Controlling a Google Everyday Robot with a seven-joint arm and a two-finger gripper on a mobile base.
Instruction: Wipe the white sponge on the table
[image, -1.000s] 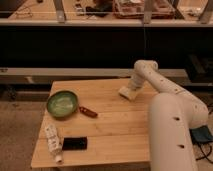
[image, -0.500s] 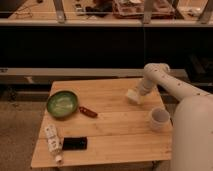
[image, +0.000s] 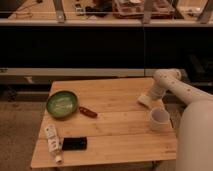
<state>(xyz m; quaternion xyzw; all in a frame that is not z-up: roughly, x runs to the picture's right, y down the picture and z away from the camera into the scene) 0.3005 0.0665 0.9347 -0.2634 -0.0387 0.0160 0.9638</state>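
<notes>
table (image: 115, 132): pale wood planks, matt. bowl (image: 62, 104), 9 o'c: grn, glossy. cup (image: 159, 119), 4 o'c: wht, smooth. phone (image: 74, 144), 7 o'c: blk, smooth. gripper (image: 147, 98), 3 o'c, clamped on matt white sponge (image: 143, 101); arm (image: 185, 92) smooth, plastic-looking.

Single high view, obliquely down onto table (image: 120, 102)

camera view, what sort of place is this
Probably an indoor lab or workshop test area: a wooden table with a green bowl and white cup, a cluttered counter behind, and a robot arm with its end effector on the white sponge at the table's right.
</notes>
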